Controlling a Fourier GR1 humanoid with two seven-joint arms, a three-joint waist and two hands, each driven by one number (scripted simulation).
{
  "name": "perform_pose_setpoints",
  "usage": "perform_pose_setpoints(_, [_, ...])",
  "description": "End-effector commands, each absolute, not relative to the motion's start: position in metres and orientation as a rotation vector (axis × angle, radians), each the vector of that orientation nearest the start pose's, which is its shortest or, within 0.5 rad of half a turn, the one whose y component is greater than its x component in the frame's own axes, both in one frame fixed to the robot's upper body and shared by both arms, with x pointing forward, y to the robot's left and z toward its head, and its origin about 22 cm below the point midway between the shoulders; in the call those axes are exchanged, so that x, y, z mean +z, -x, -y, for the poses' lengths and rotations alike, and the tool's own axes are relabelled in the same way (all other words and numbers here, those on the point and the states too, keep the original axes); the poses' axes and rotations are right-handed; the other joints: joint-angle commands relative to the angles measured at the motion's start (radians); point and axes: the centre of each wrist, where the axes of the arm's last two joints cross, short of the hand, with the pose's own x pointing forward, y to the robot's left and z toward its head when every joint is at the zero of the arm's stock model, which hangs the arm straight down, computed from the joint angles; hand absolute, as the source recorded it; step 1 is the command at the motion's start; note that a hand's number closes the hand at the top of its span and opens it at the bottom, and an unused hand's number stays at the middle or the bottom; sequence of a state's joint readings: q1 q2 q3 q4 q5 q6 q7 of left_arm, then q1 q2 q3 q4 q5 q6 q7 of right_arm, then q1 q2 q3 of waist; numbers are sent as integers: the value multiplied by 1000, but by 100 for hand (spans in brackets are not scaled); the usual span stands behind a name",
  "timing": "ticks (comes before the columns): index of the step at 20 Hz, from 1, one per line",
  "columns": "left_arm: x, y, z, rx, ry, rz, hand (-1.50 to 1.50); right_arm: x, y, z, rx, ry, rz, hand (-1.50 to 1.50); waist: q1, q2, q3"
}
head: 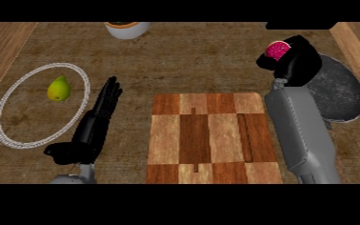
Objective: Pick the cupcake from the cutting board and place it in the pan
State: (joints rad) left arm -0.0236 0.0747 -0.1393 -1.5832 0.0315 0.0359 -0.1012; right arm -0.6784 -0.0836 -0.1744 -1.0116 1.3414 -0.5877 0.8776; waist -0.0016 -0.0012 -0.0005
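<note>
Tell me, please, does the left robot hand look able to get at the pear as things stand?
Probably yes: the left robot hand is open, holds nothing, and stands just right of the plate where the pear lies, with nothing between them.

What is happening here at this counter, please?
The right hand is curled round a pink cupcake and holds it near the dark pan, away from the bare cutting board. The left hand rests open beside a plate with a pear.
</note>
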Motion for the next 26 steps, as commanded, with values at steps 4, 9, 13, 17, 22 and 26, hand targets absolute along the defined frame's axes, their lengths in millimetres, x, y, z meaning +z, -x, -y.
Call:
perform_pose_setpoints(4, [11, -248, -204, -121, 63, 1722, 0, 32, -376, 304, -15, 1721, 997, 150, 11, 7, 2])
perform_pose_setpoints(9, [19, -240, -190, -119, 87, 1716, 0, 57, -378, 347, -205, 1796, 1056, 150, 15, 5, 2])
perform_pose_setpoints(13, [17, -259, -205, -147, 71, 1700, 0, 48, -381, 368, -211, 1790, 1048, 150, 15, 7, 2])
perform_pose_setpoints(17, [12, -249, -203, -133, 85, 1705, 0, 40, -360, 421, -225, 1815, 1024, 150, 25, 12, 4])
perform_pose_setpoints(22, [9, -253, -199, -154, 103, 1715, 0, 19, -362, 415, -102, 1456, 757, -150, 44, 25, 5])
perform_pose_setpoints(26, [7, -245, -197, -151, 111, 1697, 0, 35, -370, 420, -87, 1236, 848, -150, 56, 22, 8])
